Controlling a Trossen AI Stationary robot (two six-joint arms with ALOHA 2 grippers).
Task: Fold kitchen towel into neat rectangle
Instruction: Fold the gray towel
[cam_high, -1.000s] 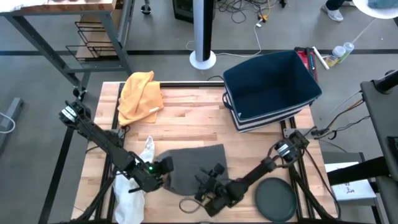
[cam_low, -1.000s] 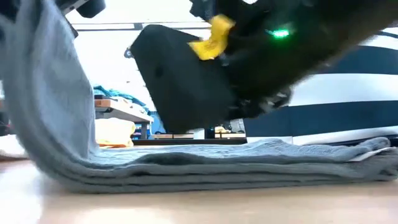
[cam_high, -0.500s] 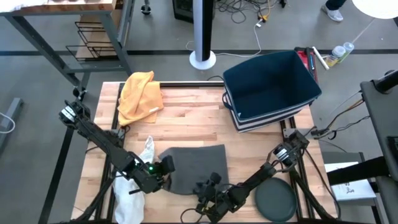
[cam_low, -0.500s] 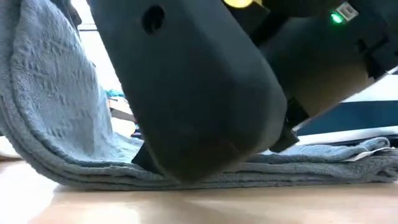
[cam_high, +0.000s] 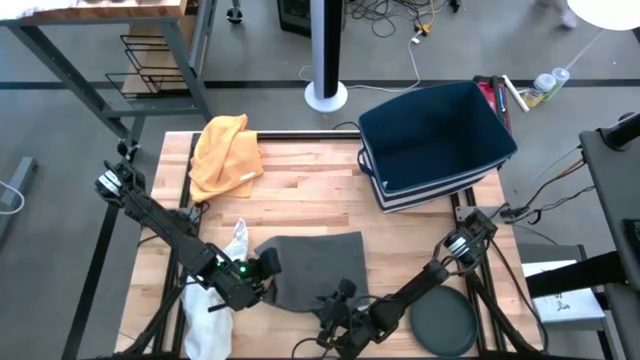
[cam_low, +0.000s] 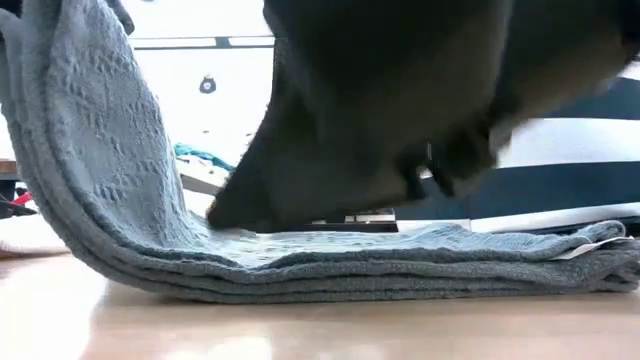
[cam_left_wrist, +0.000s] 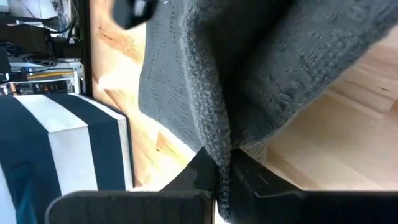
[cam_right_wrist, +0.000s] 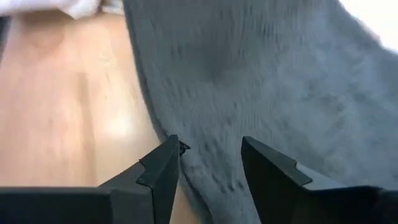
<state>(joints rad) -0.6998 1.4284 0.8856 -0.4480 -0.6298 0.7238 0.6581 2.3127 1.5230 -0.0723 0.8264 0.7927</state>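
In the high view, the grey kitchen towel (cam_high: 312, 268) is seen lying partly folded near the front edge of the wooden table (cam_high: 300, 190). Its left edge is pinched in the closed left gripper (cam_high: 262, 276), while the right gripper (cam_high: 335, 318) sits with fingers apart at the towel's front edge. A fold appears to be under way; next, the right gripper would need to close on the near edge so both can carry it over. A yellow cloth (cam_high: 226, 152), a white cloth (cam_high: 222, 262), a dark blue bin (cam_high: 436, 140) and a round dark disc (cam_high: 444, 320) lie clear of the towel.

In the low view, the towel (cam_low: 330, 265) is stacked in layers, one end lifted upward.

In the left wrist view, a towel (cam_left_wrist: 249, 81) edge is clamped between the fingers.

In the right wrist view, the fingers (cam_right_wrist: 163, 168) are spread over the towel (cam_right_wrist: 261, 81), gripping nothing.
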